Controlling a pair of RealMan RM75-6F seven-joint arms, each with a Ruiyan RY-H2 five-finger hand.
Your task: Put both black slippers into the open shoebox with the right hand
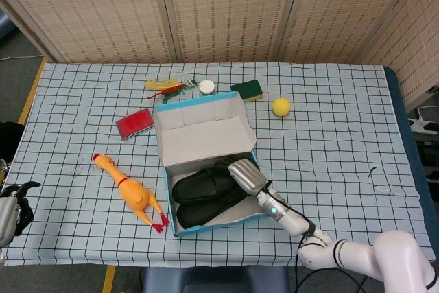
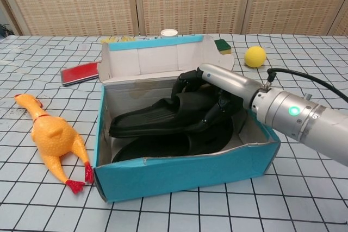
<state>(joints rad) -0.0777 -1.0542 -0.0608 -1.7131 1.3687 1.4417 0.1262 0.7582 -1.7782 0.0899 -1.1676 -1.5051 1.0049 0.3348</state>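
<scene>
both slippers (image 2: pixel 163 126) were inside the shoebox (image 2: pixel 185 169), one lying across the other, heels pointing left in the chest view. the right hand (image 2: pixel 215 99) was down in the box with its fingers (image 2: pixel 187 82) wrapped over the upper slipper's strap end, so grasping it. the box lid stood open at the back.

left hand (image 1: pixel 12 200) was barely visible at the table's (image 1: pixel 343 149) left edge in the head view; couldn't tell whether it was clenched or released.

other stuff on the checked cloth: a rubber chicken (image 2: pixel 51 139) just left of the box, a red pad (image 2: pixel 79 73), a yellow ball (image 2: pixel 255 56), a green sponge (image 1: pixel 247 90), a white cap (image 1: pixel 206 86).
</scene>
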